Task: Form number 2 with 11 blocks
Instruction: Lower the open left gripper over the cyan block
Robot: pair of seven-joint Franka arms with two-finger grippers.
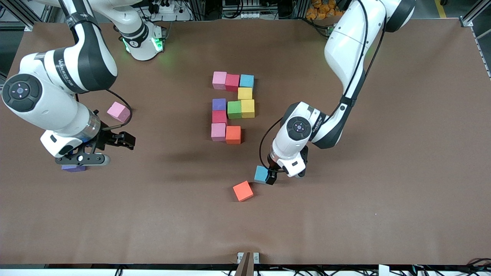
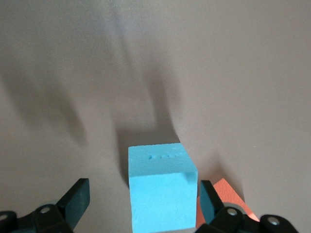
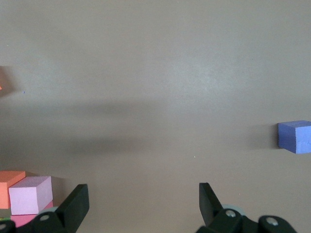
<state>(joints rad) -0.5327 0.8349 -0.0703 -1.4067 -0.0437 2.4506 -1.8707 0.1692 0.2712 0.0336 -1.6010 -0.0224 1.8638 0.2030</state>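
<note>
While L gripper (image 2: 141,204) gapes round blue block (image 2: 162,187) | R gripper (image 3: 143,206) released | purple block (image 1: 73,168) half-hidden

1. The unfinished number 2 (image 1: 232,108) lies mid-bench (image 1: 345,222), its nearest row one block short at the left arm's end.
2. Nearer the front camera than the number 2, the first loose block (image 1: 261,173) sits between the left pincer's (image 2: 142,201) spread fingers.
3. The second loose block (image 1: 243,191) lies just beside it, nearer still.
4. Toward the right arm's end from the number 2 lies the third loose block (image 1: 118,111), well apart.
5. The fourth loose block (image 1: 73,168) lies farther that way, under the right pincer's (image 1: 128,141) wrist.
</note>
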